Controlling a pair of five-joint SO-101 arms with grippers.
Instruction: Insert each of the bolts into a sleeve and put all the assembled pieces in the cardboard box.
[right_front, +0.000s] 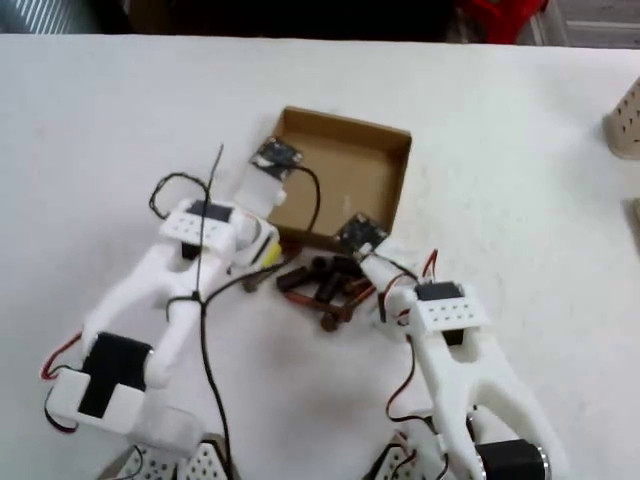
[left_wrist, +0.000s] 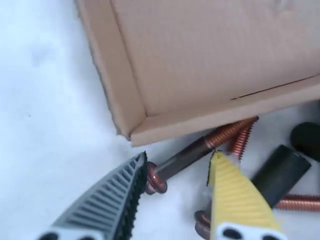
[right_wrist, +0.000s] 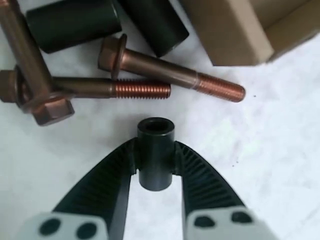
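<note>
Brown cardboard box (right_front: 345, 122) sits mid-worktop (right_front: 520, 200) in the high view. The heap (right_front: 322, 285) of bolts and sleeves lies at its six o'clock. The left gripper (right_front: 268, 252) is at the heap's nine o'clock and the right gripper (right_front: 362, 262) at its two o'clock. The tangle defies a sure count from here.

In the left wrist view, the left gripper (left_wrist: 180, 160) is spread astride one copper bolt (left_wrist: 195, 152), just beside the box corner. Seemingly three bolts (left_wrist: 239, 145) (left_wrist: 300, 202) and two black sleeves (left_wrist: 280, 172) (left_wrist: 306, 140) are visible.

In the right wrist view, the right gripper (right_wrist: 155, 147) pinches one sleeve (right_wrist: 156, 167), its bore open. Three bolts (right_wrist: 170, 70) (right_wrist: 100, 89) (right_wrist: 27, 60) and two loose sleeves (right_wrist: 75, 22) (right_wrist: 155, 25) lie beyond it, making three sleeves.

The left gripper should probably close on the shank just behind the head, lift the bolt clear, and line the thread squarely with the bore while the sleeve is held steady.
</note>
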